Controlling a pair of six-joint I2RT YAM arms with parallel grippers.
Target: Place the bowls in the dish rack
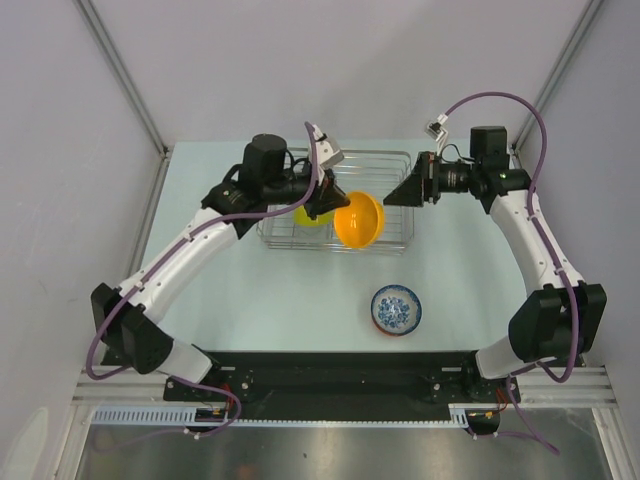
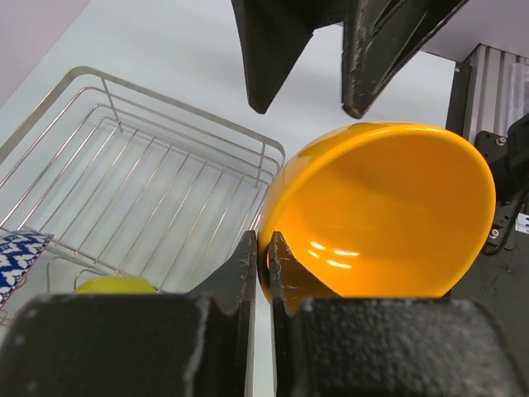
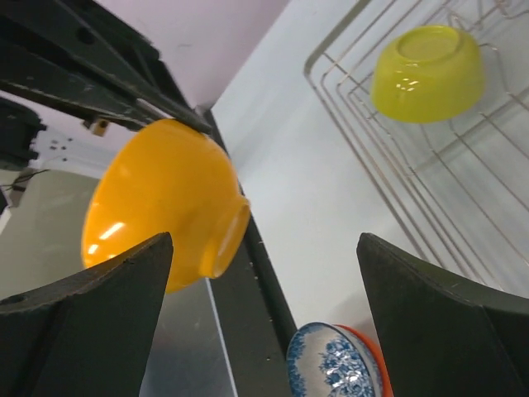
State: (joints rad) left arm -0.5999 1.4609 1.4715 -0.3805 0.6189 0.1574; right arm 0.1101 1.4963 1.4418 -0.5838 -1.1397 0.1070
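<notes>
Orange bowl [image 1: 360, 220]: glossy, smooth and round with a short foot ring. It is held on edge in the air over the near part of the dish rack, its hollow facing the left wrist camera.
Left claw [image 1: 330, 205]: clenched on the orange bowl's rim. In the left wrist view its rough black fingers [image 2: 240, 277] pinch the thin wall between them.
Right claw [image 1: 402, 190]: released, its broad, dark, wedge-shaped fingers [image 3: 91, 289] spread wide. It hangs just beside the orange bowl on the rack's right side and touches nothing.
Dish rack [image 1: 385, 165]: rectangular, made of thin silver wire with rounded corners, a floor of parallel bars and low looped dividers. It stands on the bench behind the middle.
Lime-yellow bowl [image 3: 428, 73]: shiny, plain and round. It rests inside the rack towards its left half and is partly hidden by the left claw from above.
Zigzag bowl [image 2: 18, 252]: only a sliver shows at the edge of the left wrist view, a blue-and-white jagged pattern inside the rack.
Blue-patterned bowl [image 1: 397, 309]: white glaze with blue floral marks. It sits upright on the bench, well apart from the rack on the near right, and a red-orange rim shows beneath it.
Bench [image 1: 280, 290]: a flat, pale, matte surface.
</notes>
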